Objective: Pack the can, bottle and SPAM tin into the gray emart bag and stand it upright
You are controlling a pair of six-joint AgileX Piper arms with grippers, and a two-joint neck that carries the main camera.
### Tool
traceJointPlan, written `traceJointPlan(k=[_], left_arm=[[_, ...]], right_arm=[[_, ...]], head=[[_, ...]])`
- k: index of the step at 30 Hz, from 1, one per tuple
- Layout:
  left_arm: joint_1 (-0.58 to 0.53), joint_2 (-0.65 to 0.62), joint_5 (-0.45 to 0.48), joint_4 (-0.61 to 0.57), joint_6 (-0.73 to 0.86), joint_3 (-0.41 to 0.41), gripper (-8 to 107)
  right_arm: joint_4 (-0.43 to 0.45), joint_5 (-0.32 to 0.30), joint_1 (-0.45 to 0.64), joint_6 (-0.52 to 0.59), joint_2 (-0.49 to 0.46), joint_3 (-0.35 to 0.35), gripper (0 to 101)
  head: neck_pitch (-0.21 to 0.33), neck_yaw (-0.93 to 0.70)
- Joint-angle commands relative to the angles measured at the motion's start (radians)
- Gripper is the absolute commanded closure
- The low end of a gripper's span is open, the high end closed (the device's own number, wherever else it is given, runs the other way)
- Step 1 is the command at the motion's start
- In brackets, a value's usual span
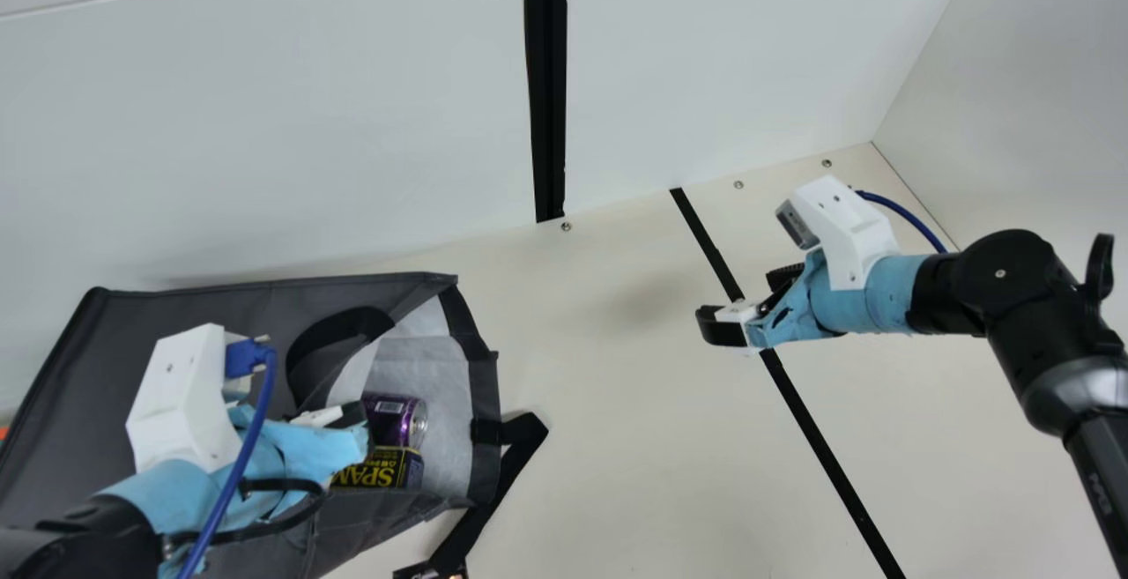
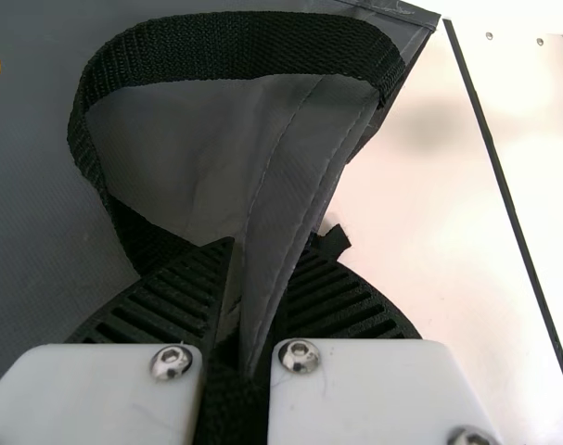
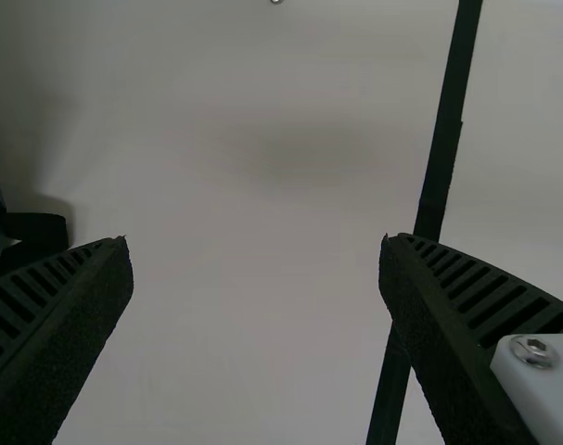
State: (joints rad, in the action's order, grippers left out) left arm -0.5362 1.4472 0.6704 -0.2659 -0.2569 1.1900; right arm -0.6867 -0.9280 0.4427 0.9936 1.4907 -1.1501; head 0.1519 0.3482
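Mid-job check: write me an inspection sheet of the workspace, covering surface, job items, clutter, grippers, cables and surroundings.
Surface: cream table, crossed by a black line; screws near the back wall.
Bag: gray bag lying down, mouth towards the right arm, one strap trailing outside.
Contents: purple can and SPAM tin inside the mouth, side by side.
Clutter: orange patch at the main view's left edge, unidentifiable.
Left gripper: shut on bag fabric.
Right gripper: open, over the table, holding nothing.
Cables: blue cable and black cable on left arm; blue lead on right.
Surroundings: pale back wall with a black strip.
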Motion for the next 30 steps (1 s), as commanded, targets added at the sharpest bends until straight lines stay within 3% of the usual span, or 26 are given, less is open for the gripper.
traceJointPlan(k=[1,30], left_arm=[[0.0,0.0,0.0,0.0,0.0,0.0,107],[0.0,0.0,0.0,0.0,0.0,0.0,107]], right_arm=[[-0.004,0.0,-0.006,0.005,0.01,-0.003,6],[-0.125,-0.034,-0.178,0.128,0.191,-0.079,6]], head=[[0.023,0.001],[0.023,0.001]])
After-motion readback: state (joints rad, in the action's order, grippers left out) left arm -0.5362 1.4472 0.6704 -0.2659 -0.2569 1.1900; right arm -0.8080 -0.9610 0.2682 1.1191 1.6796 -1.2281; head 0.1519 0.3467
